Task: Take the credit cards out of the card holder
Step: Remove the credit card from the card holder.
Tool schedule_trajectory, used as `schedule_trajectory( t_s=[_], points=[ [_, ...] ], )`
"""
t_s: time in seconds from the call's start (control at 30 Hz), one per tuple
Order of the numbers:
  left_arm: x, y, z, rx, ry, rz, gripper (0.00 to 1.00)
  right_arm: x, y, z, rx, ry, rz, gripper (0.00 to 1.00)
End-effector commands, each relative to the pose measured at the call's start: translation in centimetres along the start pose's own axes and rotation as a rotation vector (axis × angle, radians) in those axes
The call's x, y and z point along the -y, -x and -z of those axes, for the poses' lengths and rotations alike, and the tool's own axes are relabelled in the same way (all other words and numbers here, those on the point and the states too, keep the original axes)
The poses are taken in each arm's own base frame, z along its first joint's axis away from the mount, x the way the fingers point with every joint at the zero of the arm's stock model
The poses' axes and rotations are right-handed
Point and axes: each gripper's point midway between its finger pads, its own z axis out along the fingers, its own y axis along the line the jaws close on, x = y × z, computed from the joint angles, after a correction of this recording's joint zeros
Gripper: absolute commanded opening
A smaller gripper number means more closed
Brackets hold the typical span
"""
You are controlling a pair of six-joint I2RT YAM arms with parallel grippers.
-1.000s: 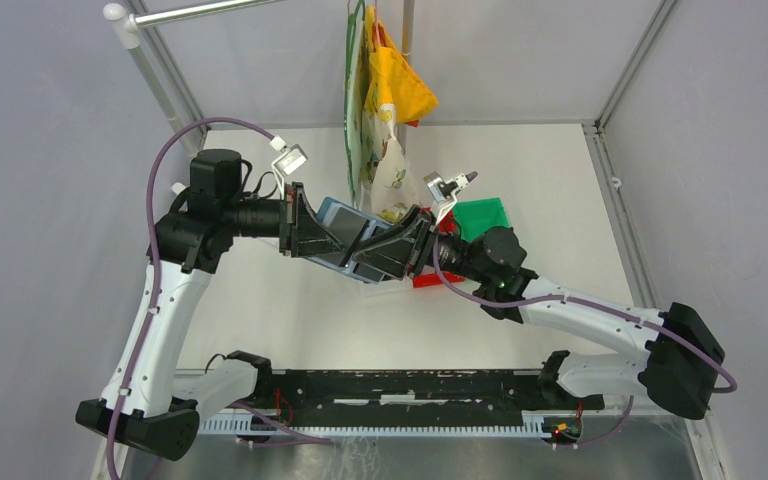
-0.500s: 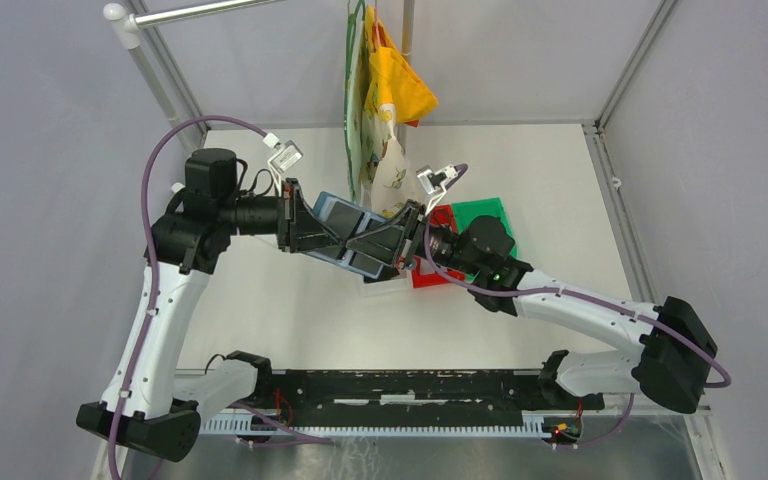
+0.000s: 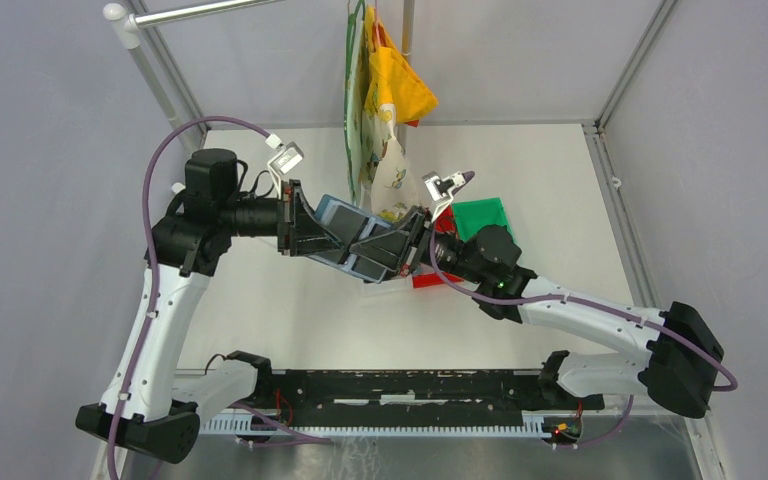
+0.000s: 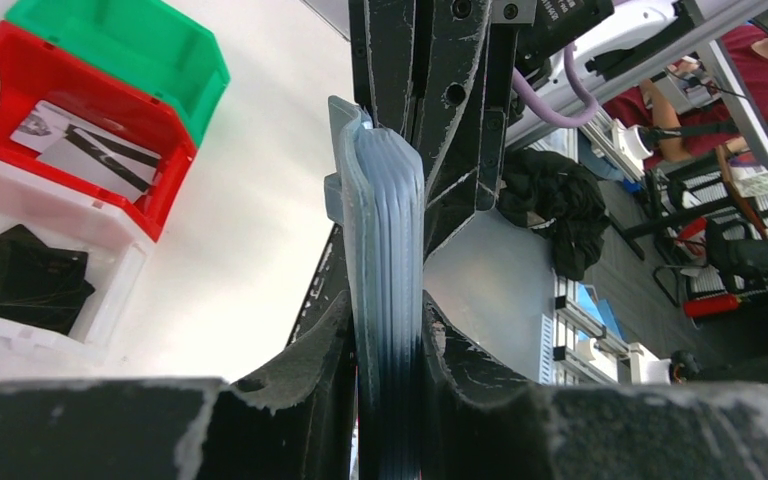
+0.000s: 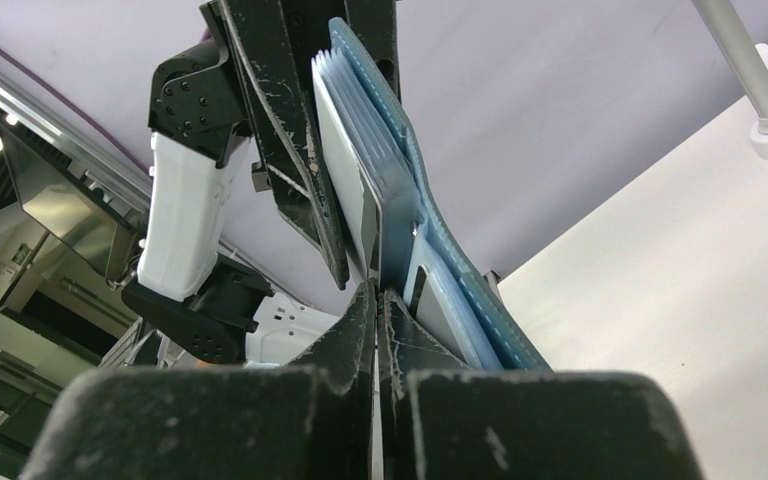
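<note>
Now, card holder is aloft, tilted with its broad side up, with left gripper clamped on its left side. Right gripper fingers are pressed together at the credit cards inside it; whether one is pinched, cannot tell.

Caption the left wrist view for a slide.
Left gripper clamps the card holder edge-on; dark cards lie in the white bin.
</note>
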Motion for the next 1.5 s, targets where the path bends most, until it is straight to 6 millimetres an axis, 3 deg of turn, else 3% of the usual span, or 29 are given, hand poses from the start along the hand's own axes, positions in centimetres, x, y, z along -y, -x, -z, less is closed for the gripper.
schedule_trajectory(
  t_s=[0.0,0.63,0.77,0.9,0.93,1.0,1.07,1.17,1.3,1.47],
  points=[
    [4.5,0.5,0.4,-0.017,-0.193,-0.025,0.27,1.8,-0.8,0.6,0.013,-0.064,0.005,0.00],
    [5.0,1.1,0.6,-0.003,-0.192,-0.022,0.28,2.7,-0.9,1.9,0.023,-0.104,0.011,0.00],
    [5.0,1.1,0.5,-0.004,-0.193,-0.022,0.25,2.8,-0.9,2.1,0.024,-0.110,0.011,0.00],
    [4.9,0.9,0.5,-0.004,-0.192,-0.027,0.14,2.8,-0.8,2.1,0.030,-0.108,0.007,0.00],
    [5.0,0.9,0.5,-0.004,-0.193,-0.029,0.11,2.6,-0.8,1.9,0.029,-0.100,0.002,0.02],
    [4.9,0.8,0.5,-0.006,-0.194,-0.028,0.08,2.2,-0.7,1.6,0.030,-0.077,-0.008,0.24],
    [4.9,0.9,0.5,-0.005,-0.194,-0.029,0.07,1.7,-0.5,1.2,0.034,-0.053,-0.017,0.37],
    [4.9,0.8,0.5,-0.007,-0.197,-0.026,0.07,1.3,-0.1,0.6,0.037,-0.035,-0.023,0.46],
    [5.0,0.7,0.6,-0.007,-0.199,-0.029,0.04,1.0,0.1,0.2,0.039,-0.021,-0.026,0.43],
    [5.1,0.6,0.6,-0.009,-0.208,-0.032,0.02,0.8,0.2,0.4,0.046,-0.007,-0.036,0.19]
  ],
)
